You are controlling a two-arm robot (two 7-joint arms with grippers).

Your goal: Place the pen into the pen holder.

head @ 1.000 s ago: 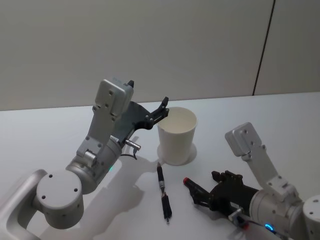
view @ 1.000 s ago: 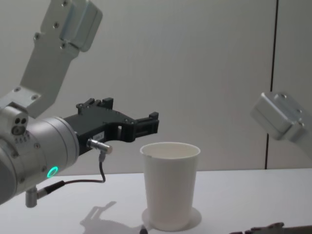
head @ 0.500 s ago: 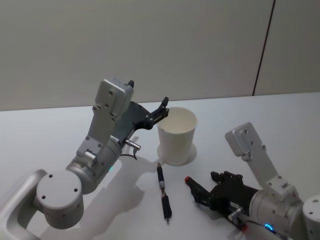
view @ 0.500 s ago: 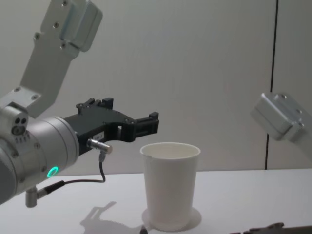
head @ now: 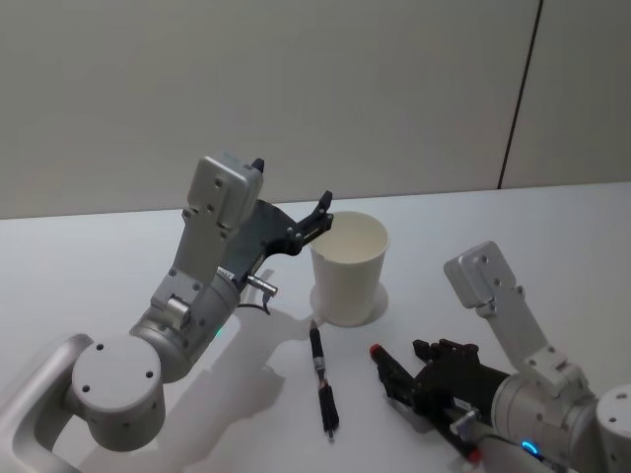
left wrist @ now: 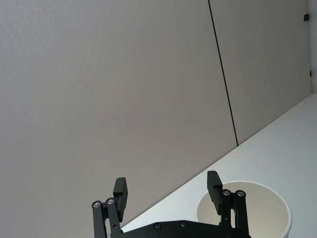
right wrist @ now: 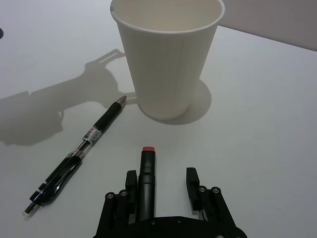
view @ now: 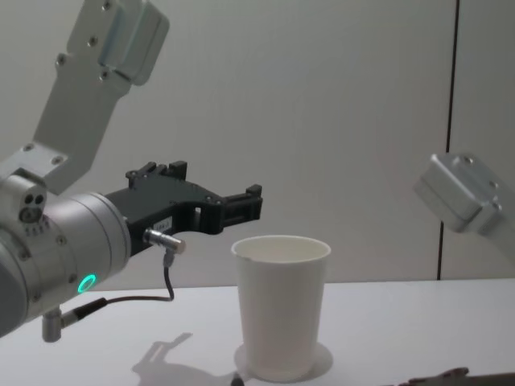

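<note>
The pen holder, a white paper cup (head: 350, 264) (right wrist: 168, 59) (view: 282, 310), stands upright mid-table. The pen (head: 385, 363) (right wrist: 146, 181), black with a red end cap, lies between the fingers of my right gripper (head: 399, 359) (right wrist: 161, 174), close along one finger, red end toward the cup. That gripper is low over the table in front of the cup, its fingers spread far wider than the pen. My left gripper (head: 320, 212) (left wrist: 167, 188) (view: 251, 206) hovers open just above and left of the cup's rim (left wrist: 277, 208).
A second pen (head: 321, 379) (right wrist: 84, 148), a black click pen with a clear section, lies on the table (head: 89, 266) left of the right gripper, its tip near the cup's base. A grey wall rises behind the table.
My right gripper has partly closed, and the red-capped pen has shifted slightly right. The left arm, the cup and the click pen have not moved.
</note>
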